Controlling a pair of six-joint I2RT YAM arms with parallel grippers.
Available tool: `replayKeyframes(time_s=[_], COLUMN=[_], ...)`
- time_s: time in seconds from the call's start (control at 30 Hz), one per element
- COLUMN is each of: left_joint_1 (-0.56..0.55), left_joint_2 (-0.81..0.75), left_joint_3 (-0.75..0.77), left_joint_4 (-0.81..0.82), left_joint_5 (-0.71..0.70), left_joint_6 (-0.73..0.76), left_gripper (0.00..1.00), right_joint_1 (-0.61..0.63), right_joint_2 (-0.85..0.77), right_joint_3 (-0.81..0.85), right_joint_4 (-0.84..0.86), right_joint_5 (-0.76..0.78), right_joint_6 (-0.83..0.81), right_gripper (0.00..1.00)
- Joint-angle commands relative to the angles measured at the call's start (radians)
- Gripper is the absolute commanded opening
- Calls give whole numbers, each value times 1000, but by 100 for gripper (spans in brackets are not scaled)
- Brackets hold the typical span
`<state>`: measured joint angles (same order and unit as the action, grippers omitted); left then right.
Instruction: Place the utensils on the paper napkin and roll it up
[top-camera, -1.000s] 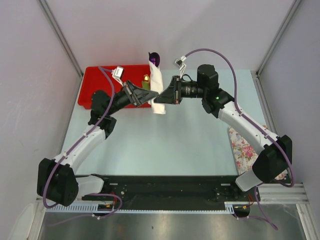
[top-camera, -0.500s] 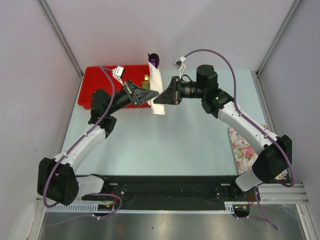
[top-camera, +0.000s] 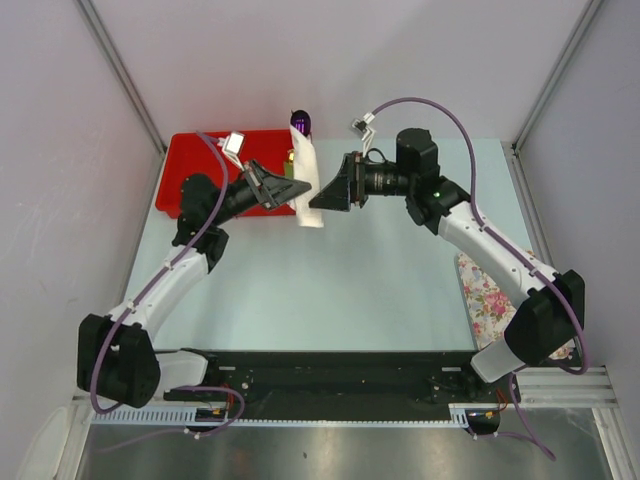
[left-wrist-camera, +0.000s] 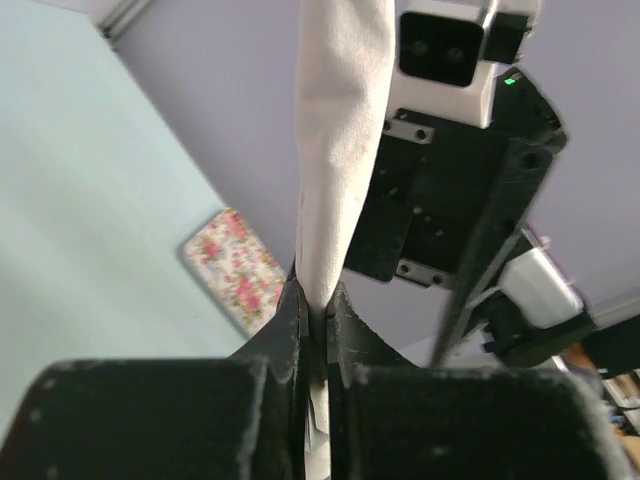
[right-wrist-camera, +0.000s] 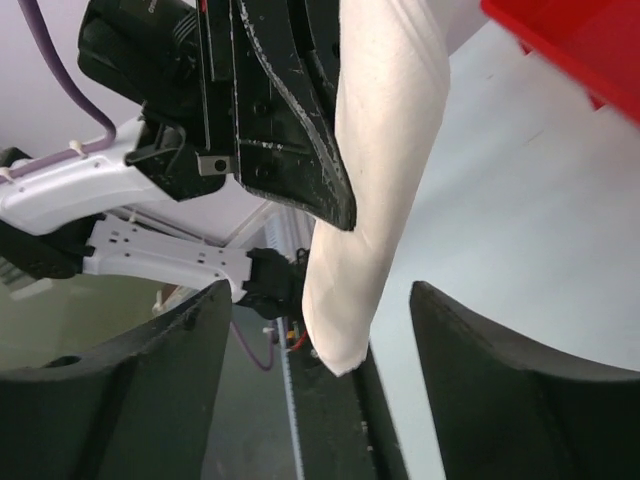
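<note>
I am clamping my left pincer (left-wrist-camera: 315, 297) mid-roll on the paper napkin (left-wrist-camera: 340, 120), seemingly soft and light, my right pincer (right-wrist-camera: 320, 300) gaping around it

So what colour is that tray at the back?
The tray is red, clearest in the top external view.

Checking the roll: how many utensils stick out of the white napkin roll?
1: the purple spoon bowl at the far end of the napkin roll, which the left gripper pinches. Others may be hidden inside.
</note>
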<state>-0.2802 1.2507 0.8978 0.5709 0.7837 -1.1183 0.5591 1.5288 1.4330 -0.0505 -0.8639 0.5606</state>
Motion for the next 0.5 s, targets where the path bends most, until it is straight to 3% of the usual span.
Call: replayKeyframes(time_s=[0.0,0.07,0.27,0.47], left_joint_1=[33,61,147,205], left_joint_2=[35,81,286,504], left_joint_3=[111,161,372,538], left_joint_4=[-118,-196,-399,-407], left_joint_5=[37,37,22,-27], left_joint_6=[188,283,553,661], left_gripper=[0,0,0,0], right_joint_1=[-51,-71,-139,-166], right_joint_2=[-24,-22,-16,-1], right_joint_3=[18,21,24,18], right_joint_4=[-38,-54,-143,-221], right_joint_5=[-3,0,-3,-15], right_joint_6=[-48,-60,-136,-200], right_gripper=[82,99,100,100])
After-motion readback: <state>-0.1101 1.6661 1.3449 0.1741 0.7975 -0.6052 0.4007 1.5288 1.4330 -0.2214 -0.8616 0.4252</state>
